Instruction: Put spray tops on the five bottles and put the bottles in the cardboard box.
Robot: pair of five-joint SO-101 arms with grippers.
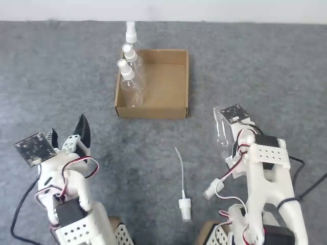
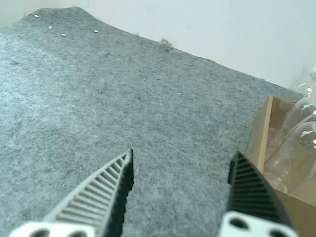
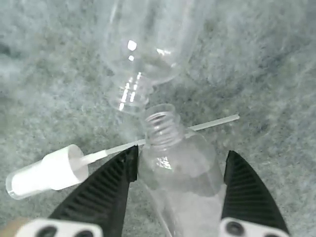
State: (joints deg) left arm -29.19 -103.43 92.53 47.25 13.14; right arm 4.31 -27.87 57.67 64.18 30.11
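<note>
The cardboard box (image 1: 163, 87) stands at the middle back, with two clear bottles with white spray tops (image 1: 131, 84) along its left wall. A third topped bottle (image 1: 131, 31) stands in the box's back left corner. My right gripper (image 3: 180, 155) is part open around a topless clear bottle (image 3: 175, 168), whose open neck points away. Another topless bottle (image 3: 143, 44) (image 1: 223, 130) lies just beyond it on the carpet, also seen beside the right arm. A loose spray top (image 3: 47, 173) lies next to the jaws. My left gripper (image 1: 67, 127) is open over bare carpet, left of the box.
A second loose spray top (image 1: 184, 206) with a long tube lies on the grey carpet between the arms. In the left wrist view the box edge (image 2: 259, 133) and the bottles inside it (image 2: 296, 148) sit to one side of my left gripper (image 2: 183, 154).
</note>
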